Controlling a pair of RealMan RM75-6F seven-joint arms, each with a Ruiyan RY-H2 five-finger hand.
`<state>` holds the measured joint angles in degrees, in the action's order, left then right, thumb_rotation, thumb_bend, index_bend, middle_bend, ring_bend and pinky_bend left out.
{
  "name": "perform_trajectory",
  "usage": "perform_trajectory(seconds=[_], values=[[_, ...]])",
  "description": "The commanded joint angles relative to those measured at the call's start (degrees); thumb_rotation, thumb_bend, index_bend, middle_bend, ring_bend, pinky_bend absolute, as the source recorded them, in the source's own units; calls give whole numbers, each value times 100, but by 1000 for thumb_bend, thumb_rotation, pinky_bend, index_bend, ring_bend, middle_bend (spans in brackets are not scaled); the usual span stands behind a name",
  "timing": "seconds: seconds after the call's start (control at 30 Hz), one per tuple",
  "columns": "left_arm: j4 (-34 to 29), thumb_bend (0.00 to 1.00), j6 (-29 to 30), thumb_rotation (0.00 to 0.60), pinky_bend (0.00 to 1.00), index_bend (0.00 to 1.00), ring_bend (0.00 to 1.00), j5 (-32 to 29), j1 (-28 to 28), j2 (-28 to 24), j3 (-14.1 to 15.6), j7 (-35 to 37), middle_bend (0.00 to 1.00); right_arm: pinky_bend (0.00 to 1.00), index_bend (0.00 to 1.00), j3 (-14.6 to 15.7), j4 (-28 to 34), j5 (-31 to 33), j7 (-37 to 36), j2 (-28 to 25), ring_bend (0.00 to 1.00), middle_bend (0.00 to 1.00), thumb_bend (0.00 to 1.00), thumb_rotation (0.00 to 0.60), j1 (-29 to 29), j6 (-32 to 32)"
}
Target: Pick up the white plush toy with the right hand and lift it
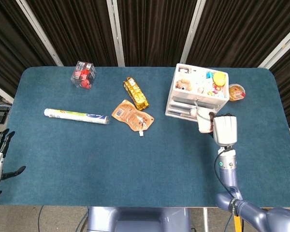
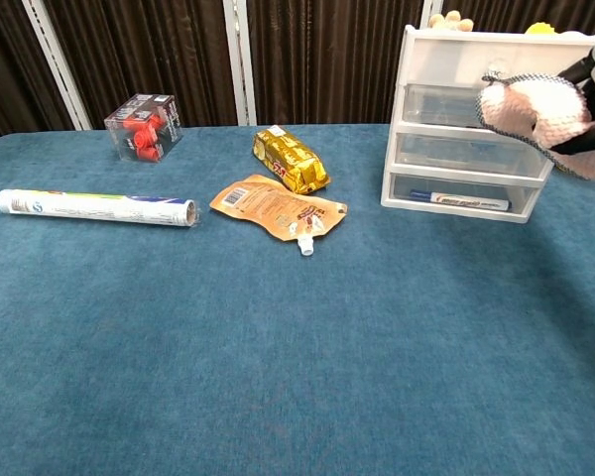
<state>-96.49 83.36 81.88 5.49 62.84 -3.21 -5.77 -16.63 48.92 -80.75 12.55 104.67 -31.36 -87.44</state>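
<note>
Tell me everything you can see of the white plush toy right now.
The white plush toy is a soft, fuzzy, cream-pink lump with a dark checked trim along its top edge. The right hand holds it in the air, clear of the blue table, in front of the white plastic drawer unit. Only the hand visibly touches it. Its face and limbs cannot be made out.
</note>
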Motion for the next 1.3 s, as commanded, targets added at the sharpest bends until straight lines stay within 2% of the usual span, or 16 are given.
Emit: perform_trajectory(seconds=[0.03, 0.5, 0.9, 1.07, 1.13, 1.27, 1.3], values=[[1, 0, -4, 600, 0, 0, 0, -4, 1, 1, 0, -5, 0, 884, 756, 2, -31, 7, -3, 11, 927, 954, 324, 600, -3, 11], [2, 0, 1, 600, 0, 0, 0, 6, 2, -2, 3, 5, 0, 884, 756, 1, -150, 94, -25, 63, 927, 955, 324, 600, 16, 93], [1, 0, -4, 600, 0, 0, 0, -16, 5, 5, -5, -3, 0, 884, 755, 131, -257, 11, -52, 148, 924, 954, 325, 600, 49, 76], [-4, 0, -3, 600, 0, 0, 0, -7, 6, 6, -1, 3, 0, 872, 709, 209, -359, -61, -40, 223, 893, 926, 311, 600, 42, 66], [-4, 0, -5, 600, 0, 0, 0, -7, 6, 4, 0, 11, 0, 786, 614, 274, -433, -117, -3, 239, 772, 844, 237, 600, 40, 75], [-5, 0, -7, 600, 0, 0, 0, -20, 7, -1, -8, 25, 0, 528, 337, 376, -465, -56, 124, 240, 521, 535, 70, 600, 85, 343], [-8, 0, -10, 600, 0, 0, 0, -24, 8, -3, -9, 24, 0, 461, 267, 375, -415, 0, 173, 231, 426, 441, 36, 600, 103, 435]])
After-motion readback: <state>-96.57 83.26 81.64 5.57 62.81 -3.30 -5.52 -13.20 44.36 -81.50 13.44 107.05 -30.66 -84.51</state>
